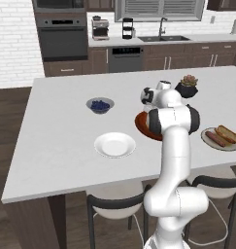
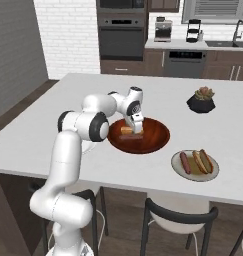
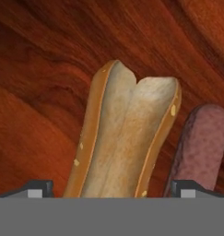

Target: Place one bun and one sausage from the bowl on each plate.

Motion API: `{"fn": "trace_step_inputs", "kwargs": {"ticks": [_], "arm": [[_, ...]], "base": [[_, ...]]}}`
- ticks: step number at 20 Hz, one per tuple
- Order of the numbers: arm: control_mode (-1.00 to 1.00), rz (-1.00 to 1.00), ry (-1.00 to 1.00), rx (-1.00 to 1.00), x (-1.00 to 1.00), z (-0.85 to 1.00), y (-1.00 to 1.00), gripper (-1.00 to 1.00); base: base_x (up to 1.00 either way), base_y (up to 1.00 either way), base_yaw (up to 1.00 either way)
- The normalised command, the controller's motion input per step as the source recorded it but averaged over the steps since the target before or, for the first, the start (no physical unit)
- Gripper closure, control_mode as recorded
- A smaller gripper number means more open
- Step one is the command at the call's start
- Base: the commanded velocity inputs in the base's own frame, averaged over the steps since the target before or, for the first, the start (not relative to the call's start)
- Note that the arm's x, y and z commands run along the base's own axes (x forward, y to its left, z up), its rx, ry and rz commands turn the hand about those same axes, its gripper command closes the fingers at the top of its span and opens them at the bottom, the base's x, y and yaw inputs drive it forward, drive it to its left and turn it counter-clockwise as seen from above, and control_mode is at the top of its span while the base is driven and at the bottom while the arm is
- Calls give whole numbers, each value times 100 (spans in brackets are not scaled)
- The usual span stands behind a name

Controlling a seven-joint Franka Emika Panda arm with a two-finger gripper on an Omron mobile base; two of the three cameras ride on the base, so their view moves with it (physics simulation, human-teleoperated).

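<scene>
My pincer hangs low inside the bowl, jaws spread wide and holding nothing. Between my fingertips lies a bun, split side up, with a sausage just beside it on the wood. The brown-centred plate near the bowl carries a bun and a sausage (side by side). The white plate sits bare, by the bowl's other side.

White island counter, bowl, plates
</scene>
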Motion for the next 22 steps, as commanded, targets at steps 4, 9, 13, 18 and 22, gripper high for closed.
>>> {"fn": "trace_step_inputs", "kwargs": {"ticks": [4,9,13,18,22], "arm": [[-100,0,0,0,3,-3,15,-100],[-100,0,0,0,11,-2,15,-100],[-100,0,0,0,17,-4,1,-100],[-100,0,0,0,15,-11,-1,-100],[-100,0,0,0,3,-23,0,-100]], "base": [[0,0,0],[0,0,0],[0,0,0],[0,0,0],[0,0,0]]}}
